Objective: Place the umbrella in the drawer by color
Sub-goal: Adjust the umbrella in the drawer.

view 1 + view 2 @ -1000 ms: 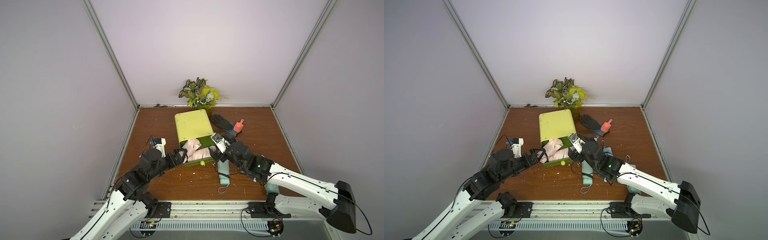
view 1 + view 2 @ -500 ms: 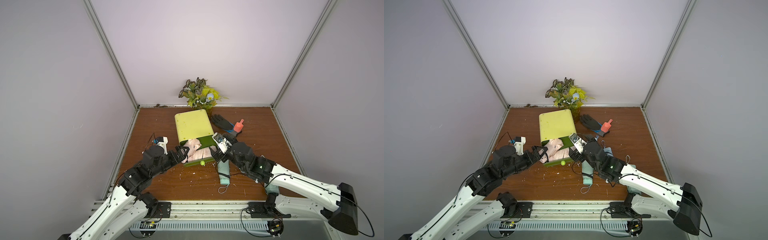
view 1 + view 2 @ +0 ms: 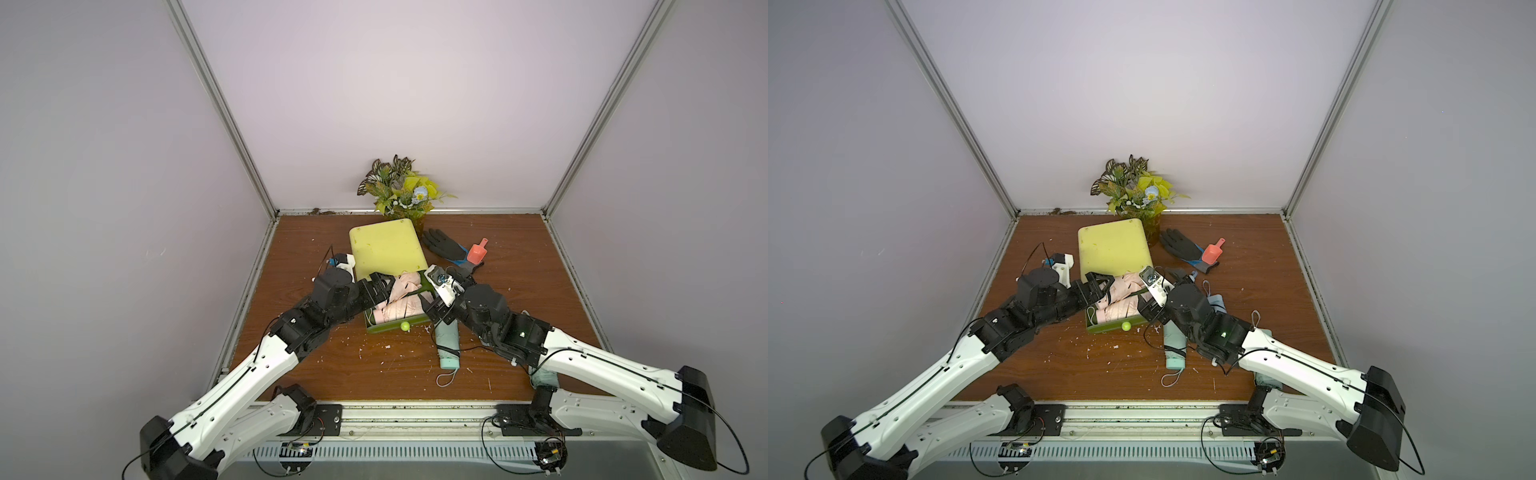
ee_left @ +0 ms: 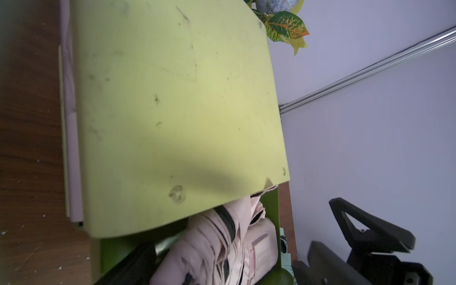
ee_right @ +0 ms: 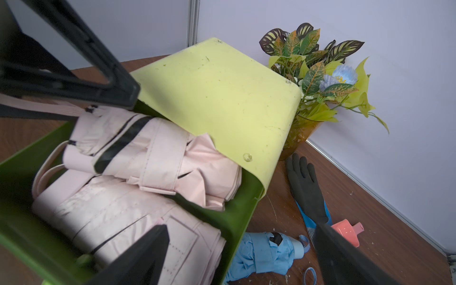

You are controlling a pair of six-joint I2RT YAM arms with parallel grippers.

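Fabric on the two pink umbrellas (image 5: 153,153) is pale, creased and stitched, with black bands along the folds and a fastening tab wrapped round each roll. They lie folded side by side in the dark green drawer (image 5: 237,222). In both top views the rolls (image 3: 395,311) fill most of its visible width.

The drawer (image 3: 386,329) stands pulled out from the lime-yellow cabinet (image 3: 386,249), and the far end of the upper roll is tucked under the cabinet's top. A round light green knob (image 3: 404,326) sits on the drawer's front.

A mint umbrella (image 3: 446,345) lies on the bench (image 3: 332,361) just beside the drawer's right front corner, its thin wrist strap (image 3: 446,378) looped toward the front edge. A crumpled blue umbrella (image 5: 266,251) lies on the bench against the drawer's right wall.

The left claw (image 3: 381,286) is spread wide over the drawer's left rear, at the upper pink roll. Whether a finger touches the fabric I cannot tell.

The right claw (image 5: 237,237) is also wide and straddles the right wall. One finger is above the lower pink roll, the other outside above the blue umbrella. It holds nothing.

Compared with a second ago, the left arm has reached farther toward the cabinet. The right arm has hardly moved, both claws are as wide as before, and the umbrellas lie where they were, except the upper pink one, which has shifted back and to the right.
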